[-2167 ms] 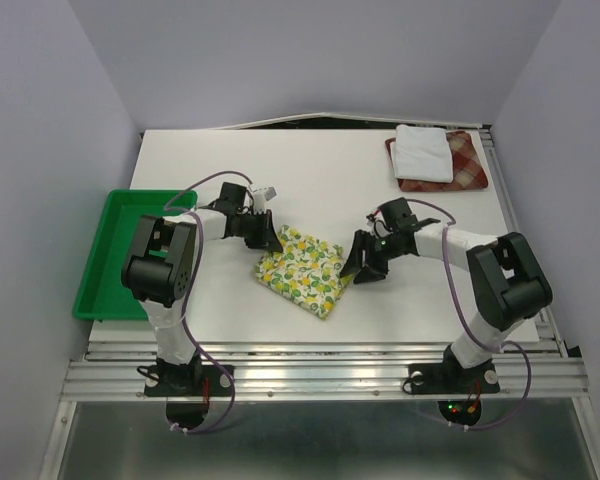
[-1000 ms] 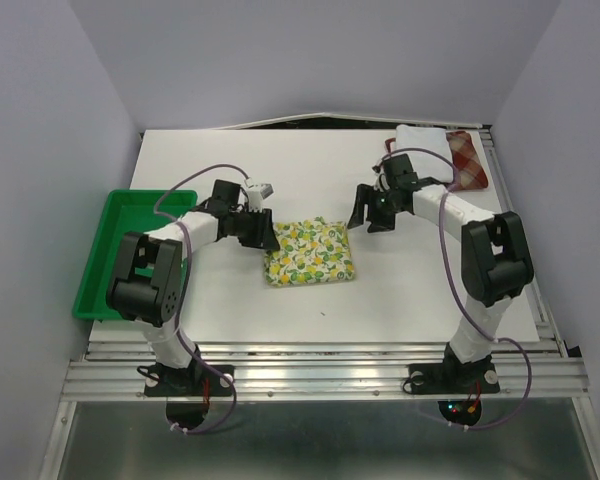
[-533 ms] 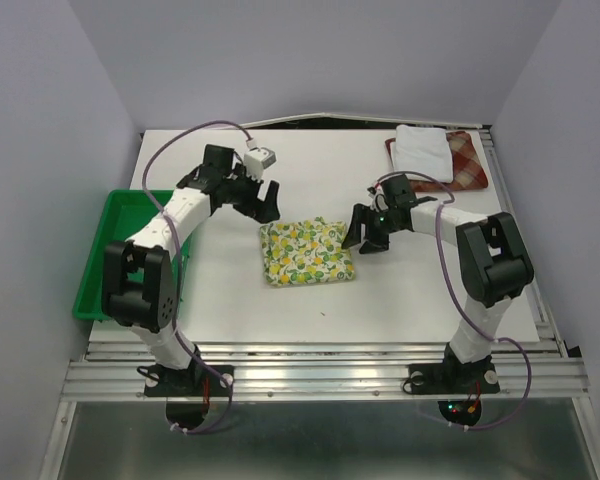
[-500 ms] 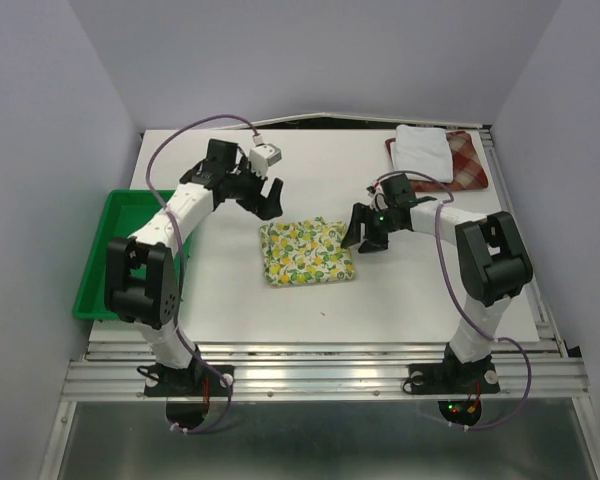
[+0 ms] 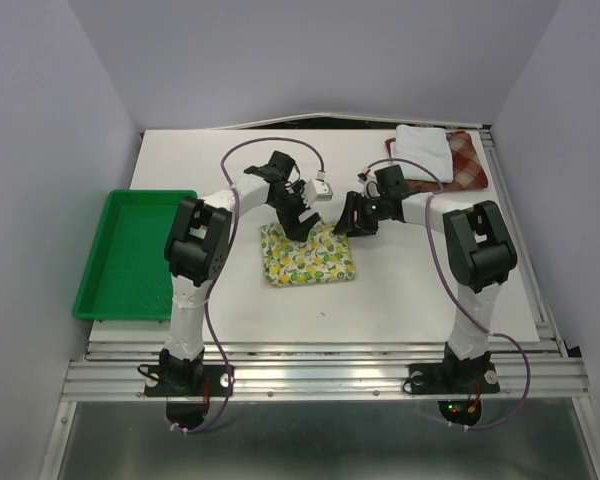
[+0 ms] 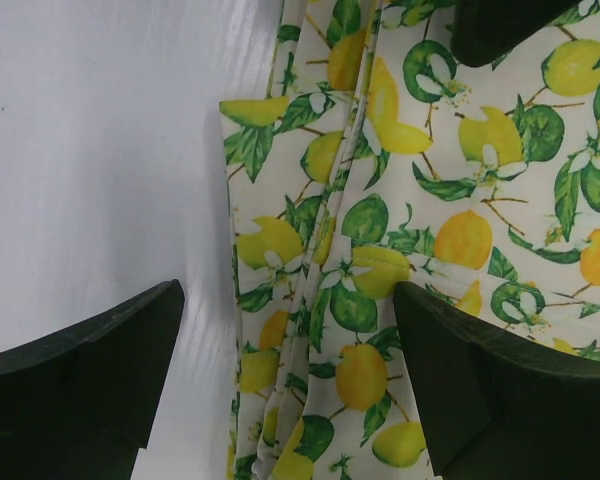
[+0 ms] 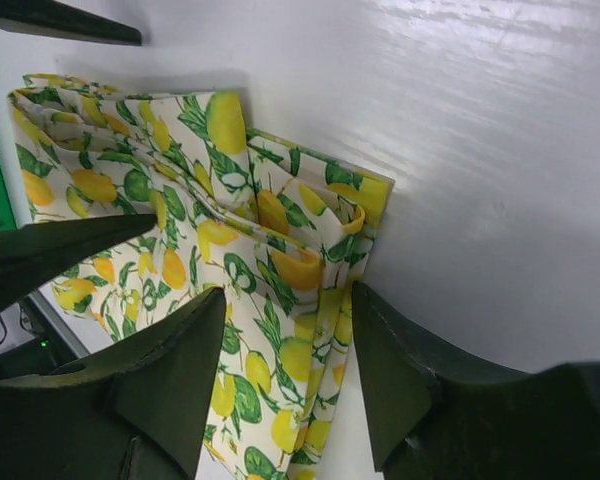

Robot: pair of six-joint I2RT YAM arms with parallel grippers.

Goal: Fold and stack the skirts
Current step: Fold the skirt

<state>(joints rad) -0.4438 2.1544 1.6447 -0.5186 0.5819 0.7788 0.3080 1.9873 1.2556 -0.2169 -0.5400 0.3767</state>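
Note:
The fruit-print skirt (image 5: 306,254) lies folded in a rectangle mid-table. My left gripper (image 5: 298,224) is low over its back edge, jaws wide open. In the left wrist view its fingers straddle the skirt's layered edge (image 6: 310,300), one over bare table and one over the print. My right gripper (image 5: 352,221) is at the skirt's back right corner. It is open, with the folded corner (image 7: 325,250) lying between its fingers and not pinched. The white skirt (image 5: 423,151) lies folded on top of the plaid skirt (image 5: 468,166) at the back right.
A green tray (image 5: 130,250) sits at the table's left edge. The two grippers are close together over the skirt's back edge. The left arm's cable (image 5: 265,148) loops above the table behind them.
The left arm has swung from the back left down onto the fruit-print skirt's back edge, its jaws opening wide. The right gripper has shifted to the skirt's corner and stayed just as open.

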